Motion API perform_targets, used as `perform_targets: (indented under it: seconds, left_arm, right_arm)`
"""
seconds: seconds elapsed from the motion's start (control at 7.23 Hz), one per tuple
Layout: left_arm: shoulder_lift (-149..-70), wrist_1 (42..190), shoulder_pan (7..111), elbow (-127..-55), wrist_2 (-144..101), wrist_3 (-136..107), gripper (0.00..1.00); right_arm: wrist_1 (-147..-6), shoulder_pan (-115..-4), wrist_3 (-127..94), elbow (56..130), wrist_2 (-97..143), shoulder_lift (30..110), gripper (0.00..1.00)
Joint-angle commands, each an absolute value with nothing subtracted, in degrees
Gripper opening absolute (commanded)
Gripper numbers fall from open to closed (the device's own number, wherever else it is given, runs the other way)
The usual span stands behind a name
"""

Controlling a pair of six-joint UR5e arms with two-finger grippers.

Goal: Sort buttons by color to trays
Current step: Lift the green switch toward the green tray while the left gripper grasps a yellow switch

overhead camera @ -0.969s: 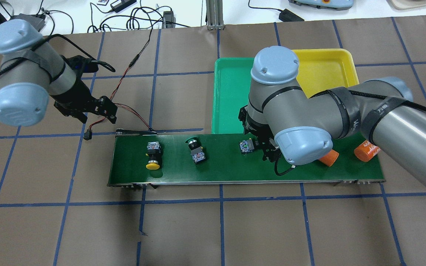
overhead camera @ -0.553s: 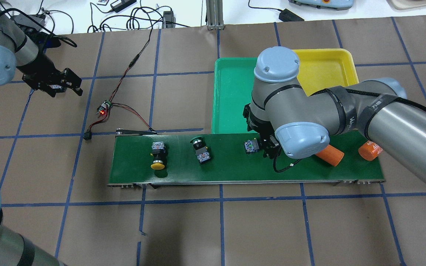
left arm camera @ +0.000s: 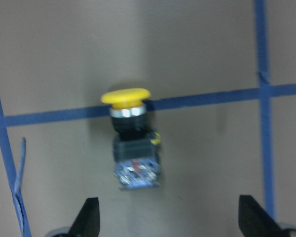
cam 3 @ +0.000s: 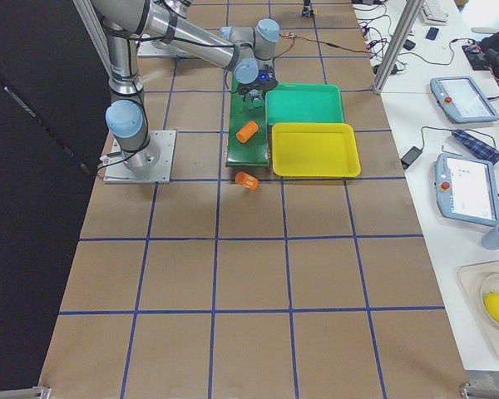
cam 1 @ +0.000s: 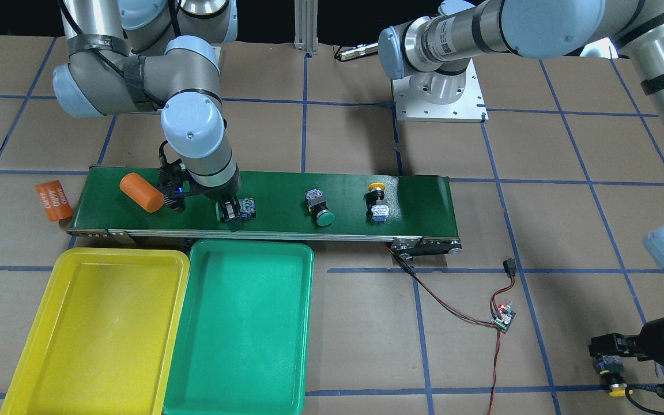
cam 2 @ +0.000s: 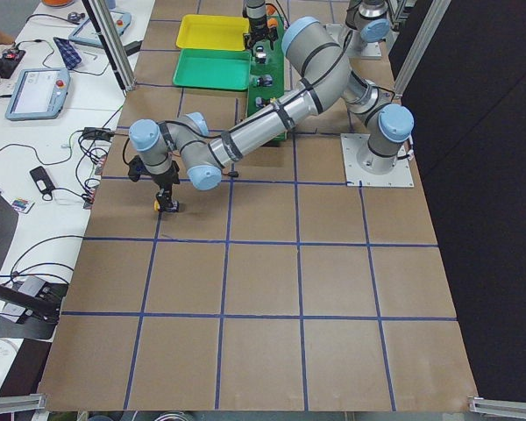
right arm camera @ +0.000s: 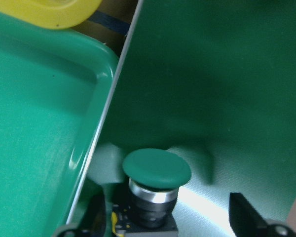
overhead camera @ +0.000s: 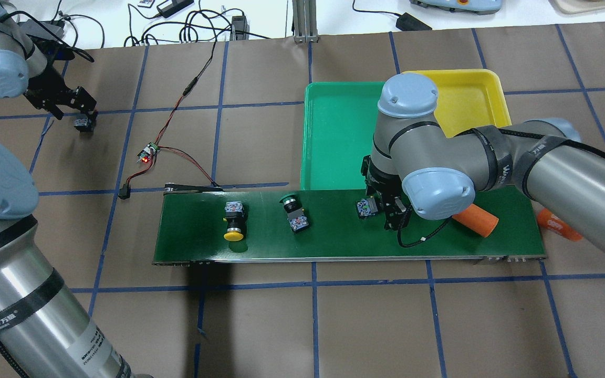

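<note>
gaping jaws on both sides.
right gripper (right arm camera: pixel 170 219) around green button (right arm camera: pixel 157 170) on belt (overhead camera: pixel 334 236); left gripper (left arm camera: pixel 167 222) above yellow button (left arm camera: pixel 130 133).

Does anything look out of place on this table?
Yes. One yellow button lies on the bare table, far from the belt, under the open left end effector. An orange cylinder also lies off the belt's end.

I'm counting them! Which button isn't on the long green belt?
The yellow button lying on the brown table by the left fingers, far from the belt. The other yellow one and both green ones sit on the belt.
</note>
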State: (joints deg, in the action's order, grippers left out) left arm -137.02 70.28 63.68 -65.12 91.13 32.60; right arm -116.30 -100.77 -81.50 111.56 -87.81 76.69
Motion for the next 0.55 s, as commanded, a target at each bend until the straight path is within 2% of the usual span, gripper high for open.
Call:
perform_targets:
  seconds: [0.0, 0.14, 0.28, 0.42]
  left_arm:
    - [-139.1, 70.5, 63.0, -64.4, 91.1, 33.4, 0.99]
    - [-139.0, 71.0, 63.1, -64.3, 91.2, 33.7, 0.46]
    - [-139.0, 71.3, 63.5, -64.5, 91.3, 33.7, 0.06]
    - [-138.3, 73.0, 63.8, -64.8, 91.4, 33.4, 0.0]
  right_arm:
    - [-116.0, -100.5, -80.5, 112.2, -87.2, 76.9, 0.11]
    - [-115.9, -100.5, -79.1, 112.1, -83.9, 77.0, 0.0]
    - [-115.9, -100.3, -79.0, 111.8, -83.5, 77.3, 0.0]
    - [-115.9, -100.3, -79.0, 111.4, -83.5, 77.9, 0.0]
